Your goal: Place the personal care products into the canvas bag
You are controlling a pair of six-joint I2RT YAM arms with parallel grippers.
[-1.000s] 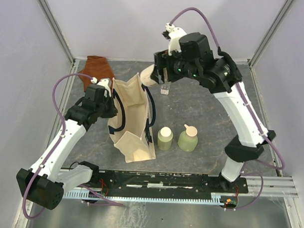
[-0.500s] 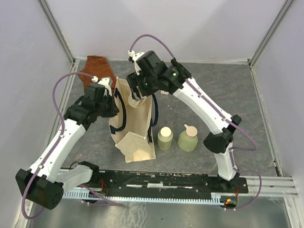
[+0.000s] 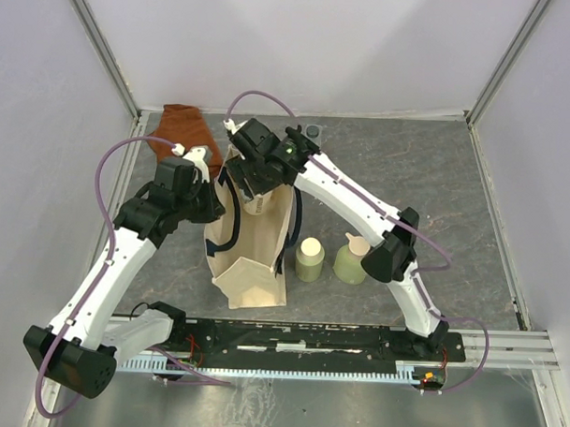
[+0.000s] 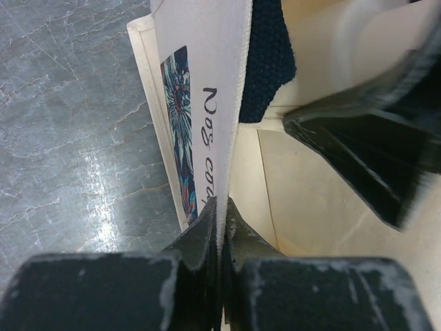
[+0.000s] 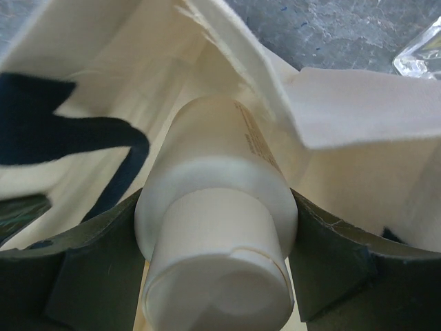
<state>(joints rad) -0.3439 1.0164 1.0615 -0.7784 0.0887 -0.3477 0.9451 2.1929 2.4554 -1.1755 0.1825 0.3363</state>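
The canvas bag (image 3: 255,259) stands open at centre left, navy handles hanging. My left gripper (image 3: 209,190) is shut on the bag's left rim (image 4: 231,103), the fabric pinched between its fingertips (image 4: 207,221). My right gripper (image 3: 253,186) is shut on the cream bottle (image 5: 213,172), cap towards the camera, and holds it in the bag's mouth. Two pale green bottles (image 3: 310,259) (image 3: 353,260) stand just right of the bag. The slim clear bottle (image 3: 313,132) sits at the back; its clear edge also shows in the right wrist view (image 5: 422,47).
A rust-brown cloth (image 3: 180,126) lies at the back left corner. Pale walls with metal posts close in the grey table (image 3: 436,181) on three sides. The right arm's elbow (image 3: 388,255) hangs close to the right green bottle.
My right arm has swung left from the back middle with the cream bottle and lowered it into the bag's mouth. My left gripper has kept hold of the rim.
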